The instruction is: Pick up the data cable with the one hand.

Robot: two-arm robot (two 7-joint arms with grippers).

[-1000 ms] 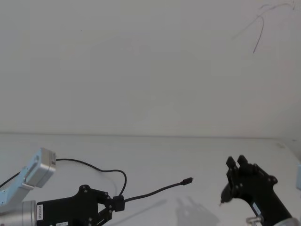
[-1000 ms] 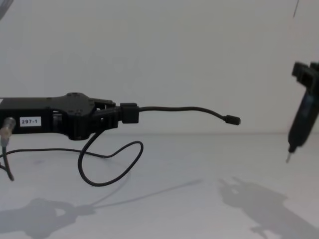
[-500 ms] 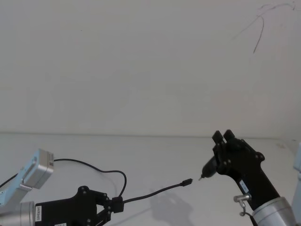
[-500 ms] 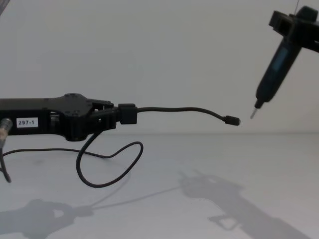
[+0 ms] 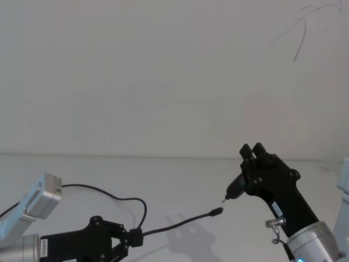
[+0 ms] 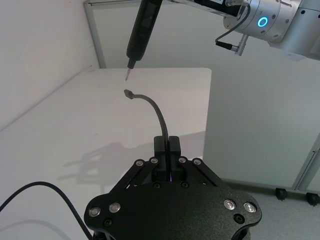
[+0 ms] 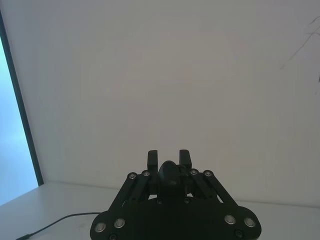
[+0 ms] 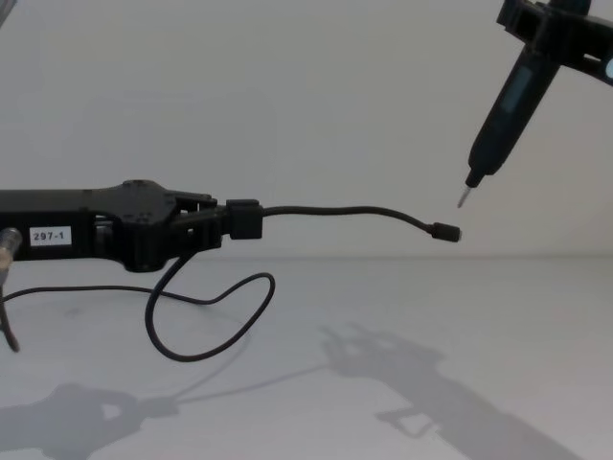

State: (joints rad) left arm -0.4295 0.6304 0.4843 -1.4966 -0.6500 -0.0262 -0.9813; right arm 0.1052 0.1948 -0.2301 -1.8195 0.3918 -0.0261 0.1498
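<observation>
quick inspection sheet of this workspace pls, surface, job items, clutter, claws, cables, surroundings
surface: white table, bare apart from shadows and a cable loop
job's things: data cable held off the table by its cord, small tip free in the air
clutter: nothing seen
grippers: left claw shut on the cord; right claw shut on a pen-like tool, whose point hangs just above the cable tip, apart from it
cables: slack hangs in a loop below the left claw
surroundings: plain white wall
</observation>
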